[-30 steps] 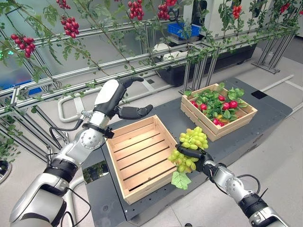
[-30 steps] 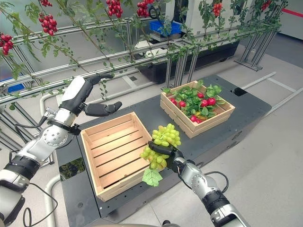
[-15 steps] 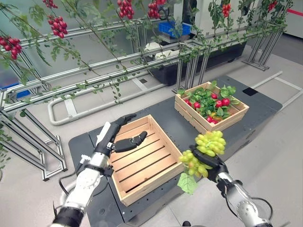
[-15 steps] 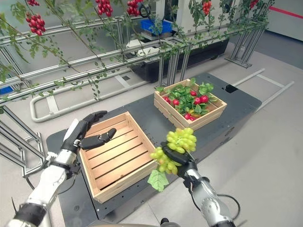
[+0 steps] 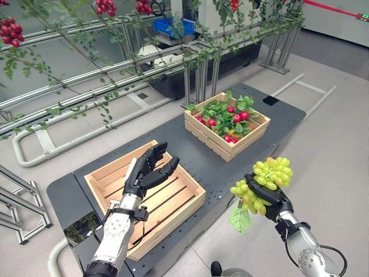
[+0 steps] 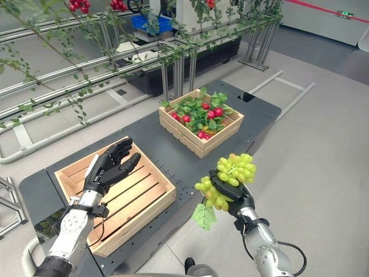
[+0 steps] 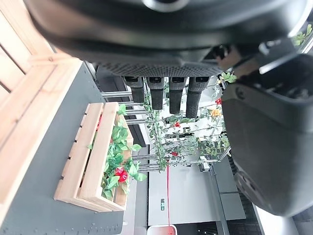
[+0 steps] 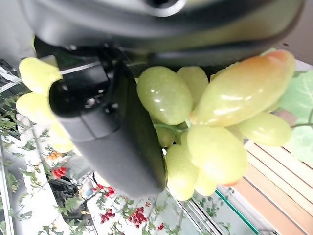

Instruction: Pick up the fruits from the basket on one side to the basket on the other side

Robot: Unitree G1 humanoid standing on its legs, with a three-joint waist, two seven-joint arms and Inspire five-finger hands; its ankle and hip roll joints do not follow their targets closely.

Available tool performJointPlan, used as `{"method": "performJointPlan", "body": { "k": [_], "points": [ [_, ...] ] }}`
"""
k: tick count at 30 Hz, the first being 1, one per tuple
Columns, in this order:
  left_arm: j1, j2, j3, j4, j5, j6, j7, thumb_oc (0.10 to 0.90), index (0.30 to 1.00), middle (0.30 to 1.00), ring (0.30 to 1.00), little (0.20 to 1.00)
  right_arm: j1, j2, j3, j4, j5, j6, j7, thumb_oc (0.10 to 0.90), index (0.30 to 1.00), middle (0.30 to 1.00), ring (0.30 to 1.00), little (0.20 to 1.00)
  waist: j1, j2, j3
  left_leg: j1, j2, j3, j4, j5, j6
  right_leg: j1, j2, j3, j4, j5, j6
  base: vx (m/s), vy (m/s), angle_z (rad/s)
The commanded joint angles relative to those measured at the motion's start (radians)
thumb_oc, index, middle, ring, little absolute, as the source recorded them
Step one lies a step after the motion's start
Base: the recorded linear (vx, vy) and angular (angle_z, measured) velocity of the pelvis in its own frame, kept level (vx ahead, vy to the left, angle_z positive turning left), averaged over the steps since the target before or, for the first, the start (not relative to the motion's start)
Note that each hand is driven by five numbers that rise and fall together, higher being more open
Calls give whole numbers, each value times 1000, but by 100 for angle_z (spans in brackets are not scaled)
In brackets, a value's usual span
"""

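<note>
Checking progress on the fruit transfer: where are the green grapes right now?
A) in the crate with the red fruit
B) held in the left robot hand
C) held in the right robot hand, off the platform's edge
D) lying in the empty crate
C: the right robot hand is curled round the grapes beyond the platform edge, over the floor.

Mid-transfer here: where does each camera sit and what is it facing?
Eye views: head, looking down on empty crate, fruit crate; both arms show.
Left wrist view: along open left hand toward fruit crate.
Right wrist view: against grapes that right hand grips.
Shared: fruit crate in eye and left wrist views; grapes in eye and right wrist views.
</note>
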Motion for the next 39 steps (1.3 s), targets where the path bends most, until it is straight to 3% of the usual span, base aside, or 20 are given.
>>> {"method": "performJointPlan", "body": {
  "k": [1, 4, 11, 16, 22, 23, 24, 26, 27, 28, 30, 31, 32, 33, 34, 35, 36, 38, 39],
  "points": [
    [-84, 17, 81, -108, 14, -120, 78, 800, 900, 900, 900, 900, -179, -55, -51, -123, 25, -92, 103, 400, 300, 300, 300, 300, 39, 25, -22, -83, -72, -197, -30, -26, 30, 1, 79, 19, 110, -93, -59, -107, 139, -91],
    [-118, 9, 66, -80, 5, -133, 99, 800, 900, 900, 900, 900, -215, -35, -1, -100, 19, -131, 62, 400, 300, 300, 300, 300, 57, 42, -25, -104, -110, -224, -43, -52, 40, -10, 73, 22, 116, -107, -49, -124, 191, -120],
    [-131, 42, 80, -99, 1, -140, 111, 800, 900, 900, 900, 900, -169, 1, 0, -106, 24, -122, 71, 400, 300, 300, 300, 300, 44, 64, -70, -53, -124, -216, -140, -47, 58, -11, 50, 28, 63, -76, -8, -50, 194, -60],
    [-155, 59, 84, -113, 0, -142, 122, 800, 900, 900, 900, 900, -174, 6, -1, -108, 14, -119, 78, 400, 300, 300, 300, 300, 30, 69, -86, -44, -127, -144, -129, -82, 72, -18, 23, 39, 34, -49, 18, -84, 209, -13],
    [-205, 70, 49, -143, 20, -146, 89, 800, 900, 900, 900, 900, -166, -3, -17, -130, 15, -118, 63, 400, 300, 300, 300, 300, -6, 59, -63, -70, -151, -41, -32, -152, 101, -62, -12, 107, 10, 22, 63, -137, 248, -41],
    [-219, 80, 40, -133, 43, -147, 108, 800, 900, 900, 900, 900, -158, -3, -16, -127, 25, -118, 88, 400, 300, 300, 300, 300, -12, 54, -50, -68, -157, -15, -29, -158, 104, -82, -30, 82, -19, 70, 83, -143, 123, -47],
    [-220, 82, 39, -131, 49, -147, 112, 800, 900, 900, 900, 900, -158, -3, -15, -125, 27, -119, 91, 400, 300, 300, 300, 300, -10, 52, -49, -70, -157, -8, -30, -156, 102, -91, -33, 77, -21, 77, 86, -205, 145, -58],
    [-183, 119, 71, -142, 72, -137, 158, 800, 900, 900, 900, 900, -171, -3, -8, -119, 50, -86, 136, 400, 300, 300, 300, 300, 22, 57, -20, -26, -135, 87, -76, -137, 79, -133, -80, -145, 8, 155, 107, -171, 64, -90],
    [-178, 122, 77, -145, 72, -133, 159, 800, 900, 900, 900, 900, -173, -1, -7, -118, 50, -85, 139, 400, 300, 300, 300, 300, 26, 57, -19, -22, -133, 96, -81, -133, 78, -138, -84, -158, 17, 160, 108, -191, 37, -168],
    [-139, 142, 120, -164, 74, -109, 158, 800, 900, 900, 900, 900, -186, 14, 4, -109, 45, -92, 148, 400, 300, 300, 300, 300, 46, 73, -6, -1, -111, 129, -113, -114, 78, -154, -104, -227, 141, 141, 102, -151, 31, -164],
    [-124, 156, 133, -152, 54, -53, 173, 800, 900, 900, 900, 900, -194, 33, 23, -112, 31, -107, 135, 400, 300, 300, 300, 300, 54, 89, -9, -5, -100, 119, -129, -96, 88, -153, -103, -229, 270, 80, 76, -175, 24, -134],
    [-122, 153, 132, -149, 54, -43, 183, 800, 900, 900, 900, 900, -196, 36, 29, -113, 27, -107, 135, 400, 300, 300, 300, 300, 58, 91, -11, -7, -99, 118, -129, -95, 90, -149, -106, -239, 299, 64, 69, -179, -29, -79],
    [-114, 134, 125, -129, 22, 21, 208, 800, 900, 900, 900, 900, -210, 50, 65, -113, 11, -105, 128, 400, 300, 300, 300, 300, 81, 100, -17, -16, -93, 122, -118, -100, 98, -119, -128, -295, 379, 1, 40, -95, -37, -51],
    [-114, 132, 125, -127, 14, 25, 210, 800, 900, 900, 900, 900, -212, 51, 68, -112, 9, -103, 129, 400, 300, 300, 300, 300, 83, 100, -17, -17, -93, 124, -116, -101, 99, -117, -132, -302, 391, -4, 38, -85, -112, -67],
    [-110, 108, 123, -105, -21, 39, 218, 800, 900, 900, 900, 900, -225, 67, 104, -95, -8, -109, 124, 400, 300, 300, 300, 300, 105, 96, -24, -17, -89, 134, -94, -122, 98, -72, -150, -339, 410, -59, 37, -41, -157, -76],
    [-114, 96, 121, -99, -46, 41, 210, 800, 900, 900, 900, 900, -230, 74, 121, -87, -18, -116, 113, 400, 300, 300, 300, 300, 111, 87, -28, -24, -87, 138, -81, -125, 96, -47, -140, -342, 378, -76, 39, -66, -277, -96],
    [-119, 88, 115, -103, -57, 49, 219, 800, 900, 900, 900, 900, -231, 75, 131, -78, -21, -108, 119, 400, 300, 300, 300, 300, 124, 69, -34, -42, -80, 156, -40, -131, 79, 9, -131, -383, 259, -98, 39, -69, -235, -81],
    [-123, 68, 104, -116, -49, 57, 253, 800, 900, 900, 900, 900, -246, 77, 146, -54, -27, -91, 119, 400, 300, 300, 300, 300, 138, 61, -35, -42, -58, 203, -27, -125, 56, 65, -137, -443, 160, -93, 39, -74, -214, -76],
    [-139, 46, 89, -116, -61, 72, 267, 800, 900, 900, 900, 900, -277, 74, 158, -22, -22, -76, 96, 400, 300, 300, 300, 300, 123, 52, -38, -32, -45, 220, -56, -108, 40, 82, -100, -381, 73, -97, 52, -85, -188, -65]
  ]
}}
